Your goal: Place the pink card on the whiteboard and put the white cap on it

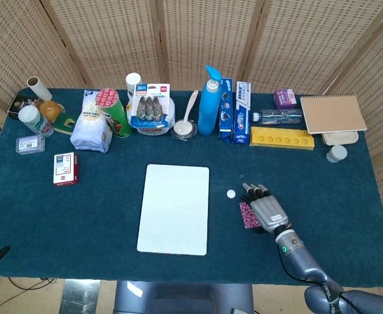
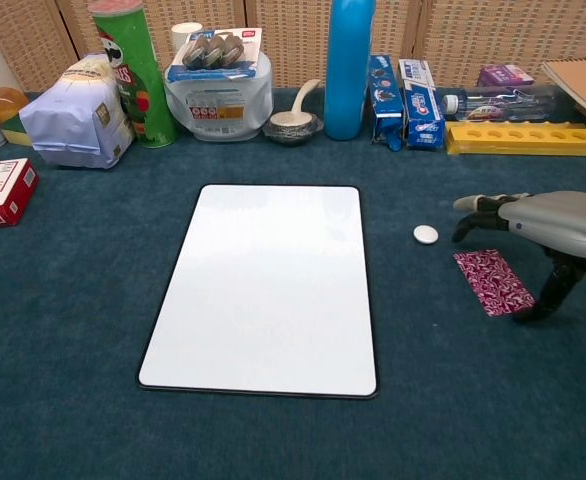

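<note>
Head view, left to right: red-and-white box (image 1: 65,169) on the bench (image 1: 80,222), then the whiteboard (image 1: 174,209) lying flat mid-bench, bare. White cap (image 1: 231,194) sits on the cloth just right of the whiteboard, apart from it. Pink card (image 1: 247,214) lies flat right of the cap, partly under the right robot hand (image 1: 265,208). Chest view: right robot hand (image 2: 558,225) hovers over the card (image 2: 493,282), fingers spread forward toward the cap (image 2: 426,234), thumb down on the cloth beside the card's right edge; grasping nothing, released. Card not lifted. Left robot hand seen only at the far left edge of the head view. Back row: green can (image 1: 114,111), blue bottle (image 1: 209,101), yellow tray (image 1: 282,138), notebook (image 1: 333,113).
</note>
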`<state>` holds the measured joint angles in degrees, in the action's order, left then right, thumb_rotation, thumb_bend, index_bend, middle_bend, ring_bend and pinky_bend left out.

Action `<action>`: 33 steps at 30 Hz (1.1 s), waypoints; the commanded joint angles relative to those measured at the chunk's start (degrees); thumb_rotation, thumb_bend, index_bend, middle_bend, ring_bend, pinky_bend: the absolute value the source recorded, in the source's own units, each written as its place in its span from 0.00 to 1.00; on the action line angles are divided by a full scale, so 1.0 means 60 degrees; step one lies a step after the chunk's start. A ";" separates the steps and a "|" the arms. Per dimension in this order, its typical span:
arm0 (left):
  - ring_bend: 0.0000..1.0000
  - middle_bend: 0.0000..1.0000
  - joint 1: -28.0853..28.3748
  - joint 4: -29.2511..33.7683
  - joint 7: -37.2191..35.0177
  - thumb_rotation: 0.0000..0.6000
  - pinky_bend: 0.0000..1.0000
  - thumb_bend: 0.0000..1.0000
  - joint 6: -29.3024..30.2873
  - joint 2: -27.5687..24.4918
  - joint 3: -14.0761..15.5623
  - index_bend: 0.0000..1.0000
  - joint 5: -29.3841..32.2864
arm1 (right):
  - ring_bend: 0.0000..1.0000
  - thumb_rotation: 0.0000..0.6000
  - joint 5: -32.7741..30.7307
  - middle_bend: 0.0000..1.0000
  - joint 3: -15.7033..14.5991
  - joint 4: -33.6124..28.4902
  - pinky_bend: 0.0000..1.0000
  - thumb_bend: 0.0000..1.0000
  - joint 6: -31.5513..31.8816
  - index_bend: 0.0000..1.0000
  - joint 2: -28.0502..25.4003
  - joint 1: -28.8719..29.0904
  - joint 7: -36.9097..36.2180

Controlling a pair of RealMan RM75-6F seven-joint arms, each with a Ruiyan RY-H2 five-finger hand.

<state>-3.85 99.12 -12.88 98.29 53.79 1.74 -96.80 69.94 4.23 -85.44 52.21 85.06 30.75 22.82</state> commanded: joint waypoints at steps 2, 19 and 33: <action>0.00 0.00 0.0004 0.0015 0.0025 1.00 0.05 0.04 -0.0011 0.0003 -0.0004 0.00 0.0009 | 0.00 1.00 -0.0223 0.00 0.0031 -0.0108 0.00 0.01 -0.0042 0.21 -0.0025 0.0101 0.0211; 0.00 0.00 0.0024 0.0057 0.0091 1.00 0.05 0.04 -0.0058 0.0006 -0.0012 0.00 0.0035 | 0.00 1.00 -0.0995 0.00 -0.0079 -0.0166 0.00 0.02 -0.0169 0.24 -0.0092 0.0374 0.0717; 0.00 0.00 0.0021 0.0051 0.0059 1.00 0.05 0.04 -0.0046 -0.0002 -0.0012 0.00 0.0029 | 0.00 1.00 -0.1008 0.00 -0.0199 -0.0134 0.00 0.06 -0.0170 0.36 -0.0114 0.0461 0.0495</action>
<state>-3.72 99.43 -12.52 98.01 53.78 1.66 -96.63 63.89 3.04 -86.25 51.19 84.38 33.51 25.79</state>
